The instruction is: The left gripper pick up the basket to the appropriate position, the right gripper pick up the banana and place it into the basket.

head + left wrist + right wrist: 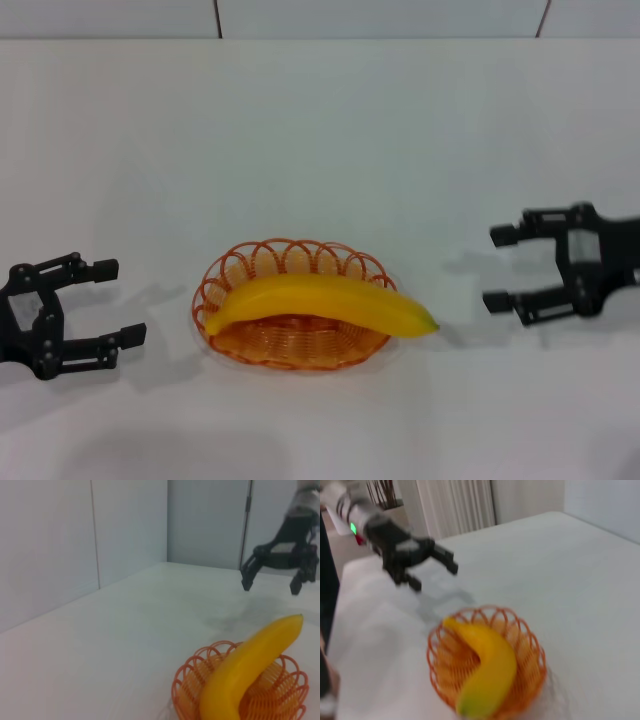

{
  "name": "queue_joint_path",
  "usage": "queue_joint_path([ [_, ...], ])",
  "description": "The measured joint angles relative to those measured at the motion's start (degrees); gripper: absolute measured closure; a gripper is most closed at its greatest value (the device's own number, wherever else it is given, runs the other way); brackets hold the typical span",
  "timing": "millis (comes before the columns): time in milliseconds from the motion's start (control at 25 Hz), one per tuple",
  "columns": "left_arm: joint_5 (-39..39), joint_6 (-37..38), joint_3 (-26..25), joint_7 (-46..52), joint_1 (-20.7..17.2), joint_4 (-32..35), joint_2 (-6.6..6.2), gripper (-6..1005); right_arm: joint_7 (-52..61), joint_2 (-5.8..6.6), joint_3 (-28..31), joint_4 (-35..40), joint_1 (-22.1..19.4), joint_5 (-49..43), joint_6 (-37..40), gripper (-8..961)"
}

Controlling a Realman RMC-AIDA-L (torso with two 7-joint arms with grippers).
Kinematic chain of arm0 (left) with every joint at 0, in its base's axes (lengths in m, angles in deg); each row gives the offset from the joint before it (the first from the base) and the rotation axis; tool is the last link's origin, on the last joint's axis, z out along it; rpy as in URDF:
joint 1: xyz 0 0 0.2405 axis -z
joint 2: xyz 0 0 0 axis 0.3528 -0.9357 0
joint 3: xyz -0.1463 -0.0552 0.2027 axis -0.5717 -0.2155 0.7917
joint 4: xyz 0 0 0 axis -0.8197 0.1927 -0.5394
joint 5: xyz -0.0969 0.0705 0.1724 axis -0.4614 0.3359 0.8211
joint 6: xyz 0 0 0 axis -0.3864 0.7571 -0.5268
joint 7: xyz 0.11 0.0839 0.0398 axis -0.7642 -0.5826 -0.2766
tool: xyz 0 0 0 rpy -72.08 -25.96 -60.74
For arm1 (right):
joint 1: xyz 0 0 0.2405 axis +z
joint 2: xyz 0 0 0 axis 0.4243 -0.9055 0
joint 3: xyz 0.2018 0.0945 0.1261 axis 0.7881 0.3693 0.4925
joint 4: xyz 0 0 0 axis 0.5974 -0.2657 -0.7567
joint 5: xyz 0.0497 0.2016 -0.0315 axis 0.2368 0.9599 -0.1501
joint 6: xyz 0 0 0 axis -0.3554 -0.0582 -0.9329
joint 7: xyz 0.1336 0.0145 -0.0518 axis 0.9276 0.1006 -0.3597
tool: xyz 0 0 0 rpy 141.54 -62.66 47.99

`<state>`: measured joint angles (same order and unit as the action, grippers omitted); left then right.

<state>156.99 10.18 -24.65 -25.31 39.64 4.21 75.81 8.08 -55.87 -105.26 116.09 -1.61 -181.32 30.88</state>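
The orange wire basket (255, 262) sits on the white table near its front middle. The yellow banana (320, 305) lies across it, its greenish tip poking over the right rim. My left gripper (112, 302) hovers open to the left of the basket, holding nothing. My right gripper (502, 268) stands open to the right, apart from the banana's tip. The left wrist view shows the banana (250, 670) in the basket (186, 680) with the right gripper (270, 584) beyond. The right wrist view shows the banana (487, 667), the basket (530, 650) and the left gripper (434, 575).
The white table (320, 140) stretches wide behind the basket to a pale wall. In the right wrist view a curtain (455, 505) and the table's far edge show behind my left arm.
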Motion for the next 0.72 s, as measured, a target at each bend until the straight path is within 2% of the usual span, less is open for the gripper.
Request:
queue_joint_path([
  [160,0.00,0.00,0.00,-0.01,0.00,0.00,0.08,134,-12.24,-0.17,3.49,-7.84,-1.10,-1.28,-5.49,92],
  [320,0.00,0.00,0.01,-0.01,0.02,0.00,0.26,134,-16.53,-0.17,5.24,-14.00,-0.73,-1.11,-11.06,92],
  [520,0.00,0.10,0.24,-0.95,0.05,0.00,0.38,134,-21.55,-0.26,5.83,-16.91,-0.55,0.43,-11.03,92],
  [720,-0.47,0.42,-0.07,-7.92,-1.07,0.00,0.99,134,-23.05,-0.27,6.16,-17.85,-0.70,1.87,-10.63,92],
])
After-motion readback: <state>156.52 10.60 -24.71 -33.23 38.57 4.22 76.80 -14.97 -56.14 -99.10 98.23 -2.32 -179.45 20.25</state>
